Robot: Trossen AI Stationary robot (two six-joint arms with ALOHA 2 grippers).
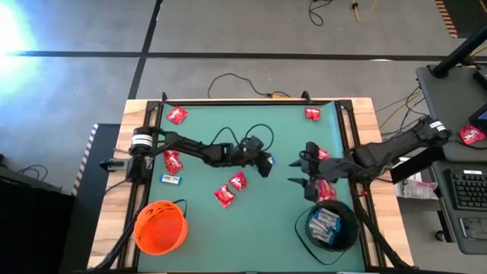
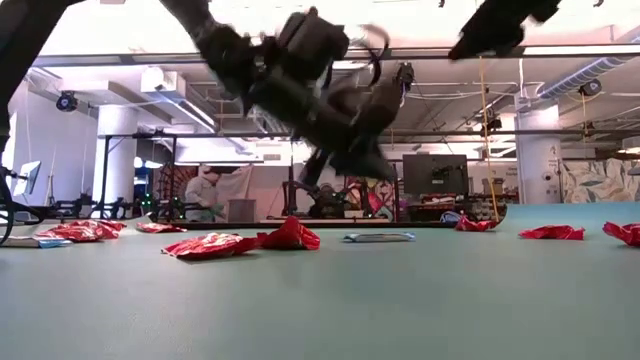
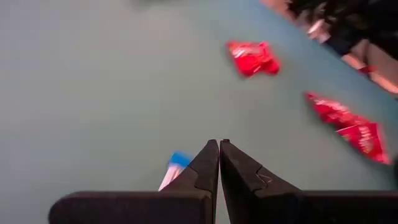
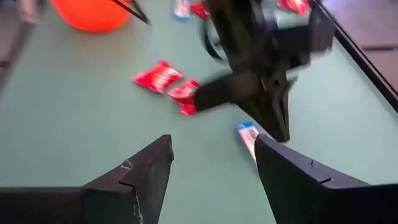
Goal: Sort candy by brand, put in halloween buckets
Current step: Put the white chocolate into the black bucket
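Note:
My left gripper (image 1: 266, 164) is shut and hangs over the middle of the green mat, just above a blue-and-white candy (image 4: 249, 137) that lies flat beside its tip (image 3: 219, 149). My right gripper (image 4: 211, 155) stands open to the right of it (image 1: 302, 166), with nothing between its fingers. Red candies lie on the mat: two near the middle (image 1: 237, 181) (image 1: 223, 196), others at the left (image 1: 173, 161) and right (image 1: 326, 190). The orange bucket (image 1: 160, 226) stands at the near left. The black bucket (image 1: 331, 226) at the near right holds blue-and-white candies.
More red candies lie at the far corners (image 1: 177, 115) (image 1: 312, 113), and a blue-and-white one (image 1: 171, 180) at the left. A black frame (image 1: 346, 129) borders the mat. A side table with a keyboard (image 1: 464, 190) stands off to the right.

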